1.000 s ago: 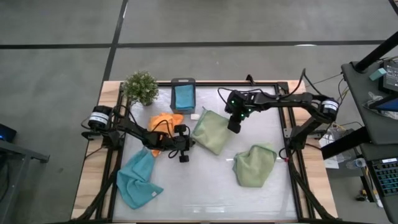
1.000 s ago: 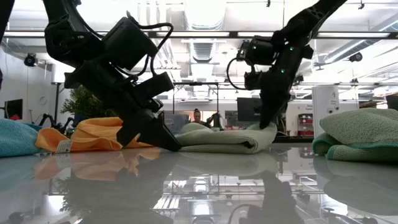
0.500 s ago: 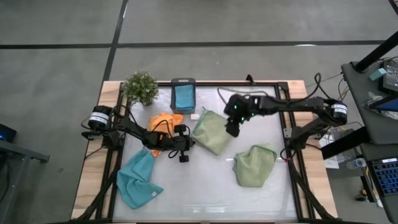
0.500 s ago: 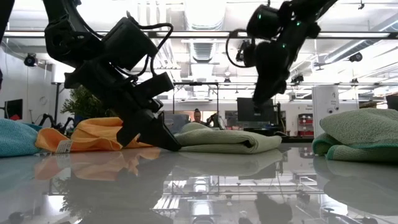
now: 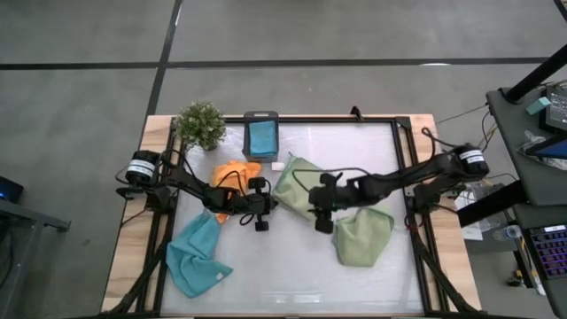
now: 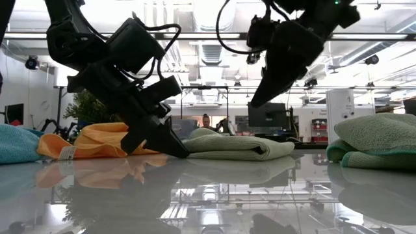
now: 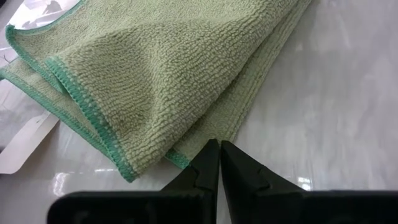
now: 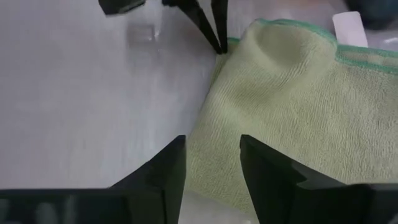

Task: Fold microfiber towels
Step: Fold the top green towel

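A folded sage green towel (image 5: 299, 186) lies flat at the table's middle. My left gripper (image 7: 217, 148) is shut, and its tips are at that towel's near corner, also seen in the low view (image 6: 184, 153). My right gripper (image 8: 211, 155) is open and hangs above the same towel's near right edge (image 5: 322, 220), touching nothing. A second green towel (image 5: 363, 235) lies bunched at the near right. An orange towel (image 5: 235, 173) lies behind my left arm, and a light blue one (image 5: 197, 252) lies crumpled at the near left. My left gripper's shut fingertips meet the folded green towel's near corner (image 7: 202, 134), at the edge where its layers end. The fingers slant down from the table's left. The towel lies flat on the table, with nothing between the fingers.
A dark grey box (image 5: 260, 135) with a light blue cloth inside stands at the far edge, beside a small potted plant (image 5: 200, 124). A white tag (image 5: 277, 166) lies by the orange towel. Bare table shows at the near middle and far right.
My right gripper has come off the folded green towel's far right end and risen. It then swung toward the table's near edge, passing over the towel, and rolled a little. The towel and my left gripper have stayed where they were.
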Available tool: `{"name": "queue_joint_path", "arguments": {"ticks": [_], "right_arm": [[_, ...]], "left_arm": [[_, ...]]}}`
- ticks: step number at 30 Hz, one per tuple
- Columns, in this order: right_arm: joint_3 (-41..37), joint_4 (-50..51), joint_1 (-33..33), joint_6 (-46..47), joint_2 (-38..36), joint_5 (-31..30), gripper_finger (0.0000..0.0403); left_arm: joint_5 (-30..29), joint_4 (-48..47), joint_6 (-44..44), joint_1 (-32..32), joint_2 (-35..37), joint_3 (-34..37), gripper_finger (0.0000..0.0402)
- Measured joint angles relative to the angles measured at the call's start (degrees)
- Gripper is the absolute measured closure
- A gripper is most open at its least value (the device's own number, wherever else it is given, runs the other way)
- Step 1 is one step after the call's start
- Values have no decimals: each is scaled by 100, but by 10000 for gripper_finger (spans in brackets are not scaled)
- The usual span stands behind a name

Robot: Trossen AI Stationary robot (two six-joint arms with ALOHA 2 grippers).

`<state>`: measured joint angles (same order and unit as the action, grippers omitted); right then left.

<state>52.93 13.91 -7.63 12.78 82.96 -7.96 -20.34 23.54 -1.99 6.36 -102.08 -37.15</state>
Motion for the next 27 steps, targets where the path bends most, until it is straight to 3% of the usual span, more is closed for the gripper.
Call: {"name": "queue_joint_path", "arguments": {"ticks": [8,18,27], "right_arm": [[-2,-379,-422,117,389,-366,268],[17,-444,-436,291,1208,-626,268],[20,-350,-438,318,1256,-847,313]], "left_arm": [[0,1,-24,-1,0,3,398],[2,1,-39,-2,0,3,398],[0,-1,-22,-2,0,3,398]]}}
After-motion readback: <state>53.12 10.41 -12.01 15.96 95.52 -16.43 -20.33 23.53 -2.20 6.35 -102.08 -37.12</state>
